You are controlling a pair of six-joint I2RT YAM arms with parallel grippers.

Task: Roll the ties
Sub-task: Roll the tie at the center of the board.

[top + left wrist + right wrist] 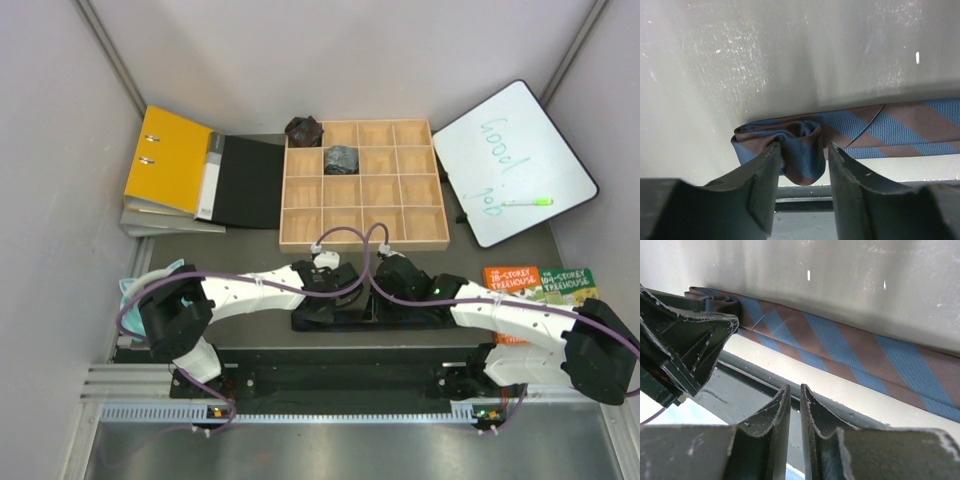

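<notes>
1. Striped tie (875,130): blue and brown, it lies flat along the surface (740,75) near the arm bases; I judge it is laid straight so a roll begun at one end can travel down its length.
2. Folded end (800,147): the tie's end is doubled over into a loose first turn; I read this as the seed of the coil, so this tie is barely begun.
3. Left hand (802,150): its fingers stand spread, one on each side of the folded end, bracketing it rather than pinching it; I cannot tell whether either finger touches the cloth; from here it could close on the turn or twist it.
4. Right hand (795,390): its fingers are pressed nearly together, leaving a thin slit with nothing in it; it hangs beside the tie's near edge, further along the strip and off the cloth; I judge it is placed there to pin the flat length when needed.
5. Arm pose: seen from above, the left arm (250,292) and right arm (500,315) reach inward from their bases and meet low over the middle of the surface, hands close together.
6. Finished work: a greyish roll (341,158) sits in the wooden tray (410,190), second row from the far side, second compartment from the left; a brownish-black roll (304,130) rests at the tray's far left corner; I cannot tell whether it is fully seated.
</notes>
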